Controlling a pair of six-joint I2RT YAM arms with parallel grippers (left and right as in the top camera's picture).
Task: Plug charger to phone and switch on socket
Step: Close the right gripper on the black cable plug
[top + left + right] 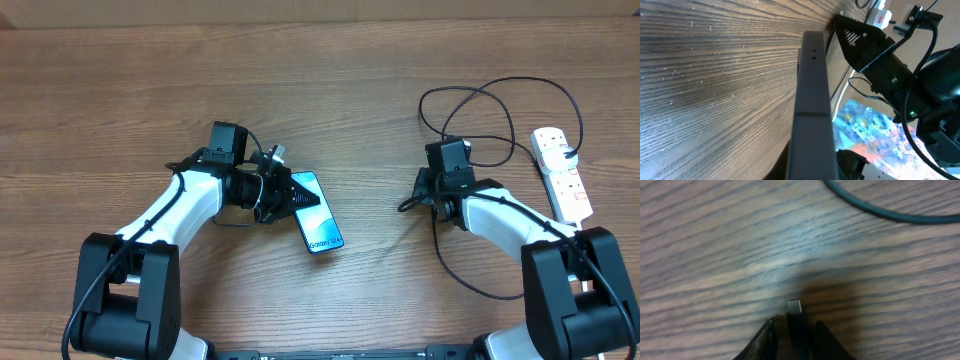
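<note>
The phone (318, 222) lies left of centre, its blue-white screen facing up. My left gripper (281, 194) is shut on the phone's upper end. In the left wrist view the phone's dark edge (812, 100) runs up the middle. My right gripper (414, 194) is partly open around the charger's connector, whose small metal tip (794, 307) sticks out between the fingers (796, 330) just above the wood. The black charger cable (490, 98) loops behind it. The white socket strip (562, 172) lies at the far right.
The black cable (470, 285) also trails in front of the right arm and crosses the top of the right wrist view (880, 212). The right arm (880, 55) and the socket strip (880, 17) show in the left wrist view beyond the phone.
</note>
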